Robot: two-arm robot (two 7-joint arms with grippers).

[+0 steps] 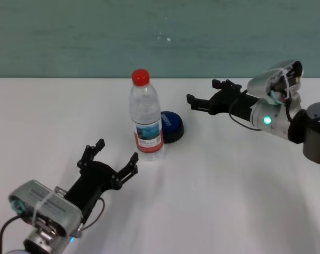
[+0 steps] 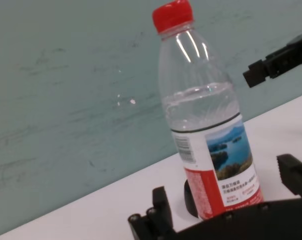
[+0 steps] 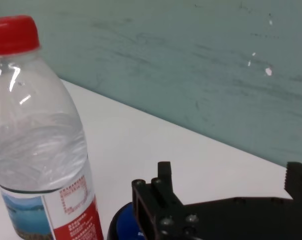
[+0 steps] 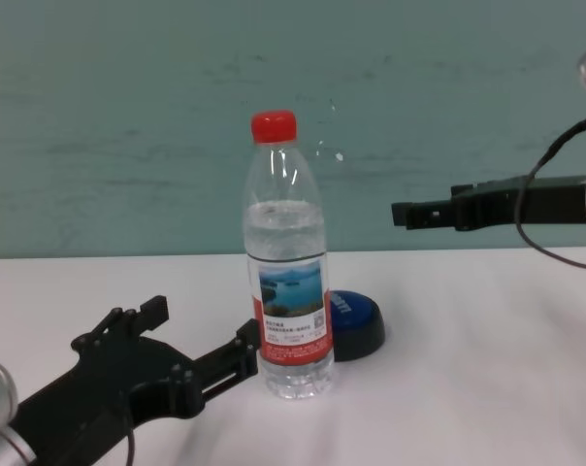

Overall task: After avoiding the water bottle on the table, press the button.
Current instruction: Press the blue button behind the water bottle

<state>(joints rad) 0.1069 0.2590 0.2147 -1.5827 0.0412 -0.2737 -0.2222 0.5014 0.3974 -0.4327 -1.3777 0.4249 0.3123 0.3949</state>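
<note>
Button-pressing looks to fall to the right gripper [image 1: 206, 94], raised beyond and right of the low blue dome button [image 1: 171, 126], fingers spread, empty; left gripper [image 1: 116, 156] open, empty, just before the tall clear red-capped water bottle [image 1: 145, 116]; a careless sweep could topple it.

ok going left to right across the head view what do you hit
left pincer, open, near the front → water bottle → button, partly behind the bottle → right pincer, open, held farther back, all over the white table
</note>
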